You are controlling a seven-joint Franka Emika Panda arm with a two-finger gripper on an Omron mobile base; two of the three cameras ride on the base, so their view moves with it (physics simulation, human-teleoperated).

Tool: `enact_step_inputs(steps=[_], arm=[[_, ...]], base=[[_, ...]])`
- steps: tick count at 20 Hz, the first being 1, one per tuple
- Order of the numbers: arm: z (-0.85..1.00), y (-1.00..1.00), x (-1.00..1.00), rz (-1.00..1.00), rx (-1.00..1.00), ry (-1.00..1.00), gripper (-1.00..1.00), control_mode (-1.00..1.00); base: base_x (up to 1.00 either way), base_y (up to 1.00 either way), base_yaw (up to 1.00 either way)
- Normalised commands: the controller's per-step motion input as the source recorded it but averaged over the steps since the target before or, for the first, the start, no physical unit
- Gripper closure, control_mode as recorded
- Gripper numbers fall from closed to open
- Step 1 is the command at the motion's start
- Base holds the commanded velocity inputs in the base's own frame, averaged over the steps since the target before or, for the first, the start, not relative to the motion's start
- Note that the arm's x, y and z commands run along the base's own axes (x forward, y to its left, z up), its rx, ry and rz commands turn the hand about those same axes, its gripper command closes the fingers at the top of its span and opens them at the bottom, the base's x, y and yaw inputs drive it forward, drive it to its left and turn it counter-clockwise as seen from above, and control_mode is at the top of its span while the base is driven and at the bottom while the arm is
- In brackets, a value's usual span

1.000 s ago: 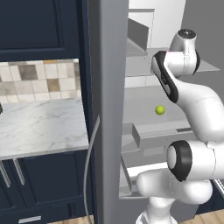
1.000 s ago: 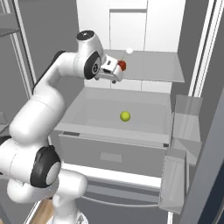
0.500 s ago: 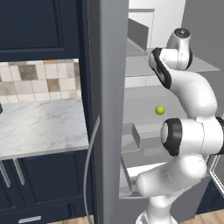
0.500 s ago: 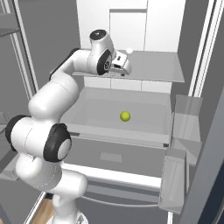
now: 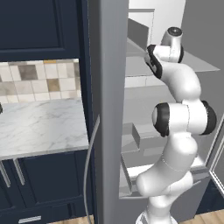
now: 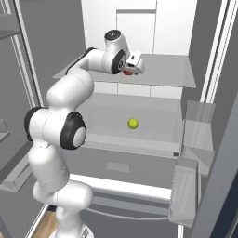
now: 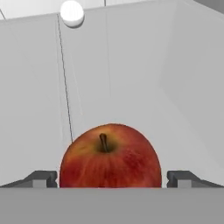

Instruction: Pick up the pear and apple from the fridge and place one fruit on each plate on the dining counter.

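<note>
In the hand view the red-orange apple (image 7: pixel 110 157) sits stem up on the fridge's upper glass shelf (image 6: pixel 162 69). My gripper (image 7: pixel 112 178) is open, one dark fingertip (image 7: pixel 43 178) on each side of the apple with a thin gap. From the right base view the gripper (image 6: pixel 131 69) has reached onto that shelf, and the apple (image 6: pixel 126 72) shows as a red patch under the hand. The yellow-green pear (image 6: pixel 133 123) lies alone on the lower shelf. The plates and dining counter are out of view.
The fridge's pale grey door (image 5: pixel 107 109) stands open to the left of my arm. Grey door bins (image 6: pixel 195 125) hang on the right. A small white round thing (image 7: pixel 72 12) sits at the back of the upper shelf. A marble wall counter (image 5: pixel 39 127) lies left.
The arm has stretched deeper into the fridge and the hand has moved along the upper shelf until its fingers flank the apple. The pear has stayed put.
</note>
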Motion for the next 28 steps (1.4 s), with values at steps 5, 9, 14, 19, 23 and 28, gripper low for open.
enact_step_inputs(steps=[5, 9, 14, 19, 23, 28], arm=[[-0.01, -0.13, 0.24, -0.01, 0.00, -0.03, -1.00, -1.00], [-0.17, 0.00, -0.07, -0.11, 0.01, 0.05, 1.00, -1.00], [-0.28, 0.11, -0.16, -0.09, 0.01, -0.03, 1.00, -1.00], [0.16, 0.75, -1.00, 0.01, 0.00, -0.20, 1.00, -1.00], [-0.18, 0.89, -1.00, 0.00, 0.00, -0.31, 1.00, -1.00], [-0.28, 0.28, -1.00, 0.03, 0.00, -0.13, 1.00, -1.00]], base=[[0.00, 0.00, 0.00], [0.00, 0.00, 0.00], [0.00, 0.00, 0.00], [0.00, 0.00, 0.00], [0.00, 0.00, 0.00], [0.00, 0.00, 0.00]])
